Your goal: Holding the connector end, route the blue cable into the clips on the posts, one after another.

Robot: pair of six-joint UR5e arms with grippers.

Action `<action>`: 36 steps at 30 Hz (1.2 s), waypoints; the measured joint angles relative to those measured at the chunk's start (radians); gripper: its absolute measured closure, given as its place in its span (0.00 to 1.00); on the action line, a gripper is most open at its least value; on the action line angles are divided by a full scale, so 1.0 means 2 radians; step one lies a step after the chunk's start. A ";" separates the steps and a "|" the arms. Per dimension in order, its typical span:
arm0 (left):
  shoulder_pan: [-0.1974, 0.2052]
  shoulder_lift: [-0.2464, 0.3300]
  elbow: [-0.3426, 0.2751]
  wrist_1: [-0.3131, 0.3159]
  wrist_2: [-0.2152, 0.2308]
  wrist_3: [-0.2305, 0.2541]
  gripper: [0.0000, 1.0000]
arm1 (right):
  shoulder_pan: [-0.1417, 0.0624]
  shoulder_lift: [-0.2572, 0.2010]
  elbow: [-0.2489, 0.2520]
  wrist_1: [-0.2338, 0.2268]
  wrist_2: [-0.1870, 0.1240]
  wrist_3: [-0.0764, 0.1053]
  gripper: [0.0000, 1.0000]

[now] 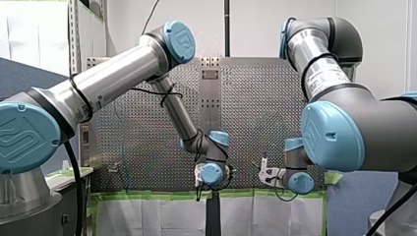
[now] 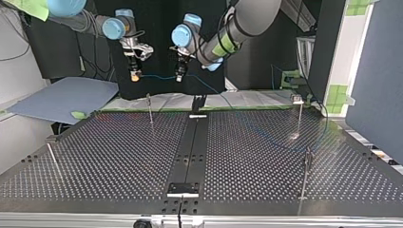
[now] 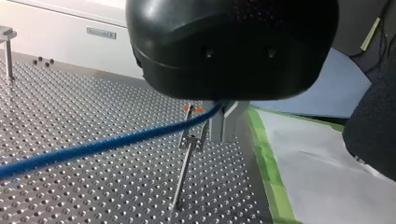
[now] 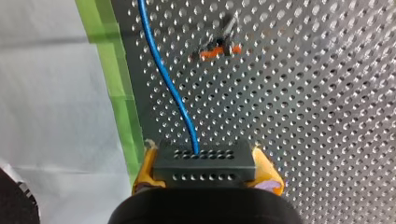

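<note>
My right gripper [image 4: 205, 161] is shut on the black connector [image 4: 205, 169], yellow pads [image 4: 268, 176] on either side. The blue cable [image 4: 163, 74] leaves the connector and runs over the perforated table. In the top view it spans in the air [image 2: 157, 76] from my right gripper [image 2: 135, 73] to my left gripper [image 2: 180, 76], both held above the table's far edge. The black left gripper [image 3: 223, 134] is shut on the cable [image 3: 93, 148], which slides out beside it. A thin post with an orange clip [image 3: 190, 137] stands just under and beside the left fingers. From the right wrist this clip [image 4: 218, 47] lies ahead, beside the cable.
Thin posts stand on the table [image 2: 119, 156]: one at the far left-middle [image 2: 149, 108], two at the top view's right [image 2: 300, 114] [image 2: 306, 173], one at the near left [image 2: 51, 156]. Green tape [image 3: 268, 163] and white sheet border the far edge. A blue board [image 2: 62, 97] lies beyond.
</note>
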 joint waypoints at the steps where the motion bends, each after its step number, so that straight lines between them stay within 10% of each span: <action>1: -0.002 -0.002 0.005 0.001 -0.003 0.000 1.00 | -0.005 0.003 0.000 -0.004 -0.005 0.002 1.00; 8: -0.007 -0.005 0.034 0.010 -0.010 0.000 1.00 | -0.031 0.023 -0.001 -0.029 -0.036 0.013 1.00; 25: -0.014 -0.043 0.081 -0.002 -0.008 -0.005 1.00 | -0.053 0.026 -0.004 -0.055 -0.107 0.041 1.00; 36: -0.017 -0.077 0.127 -0.016 -0.007 -0.011 1.00 | -0.069 0.046 -0.015 -0.057 -0.124 0.041 1.00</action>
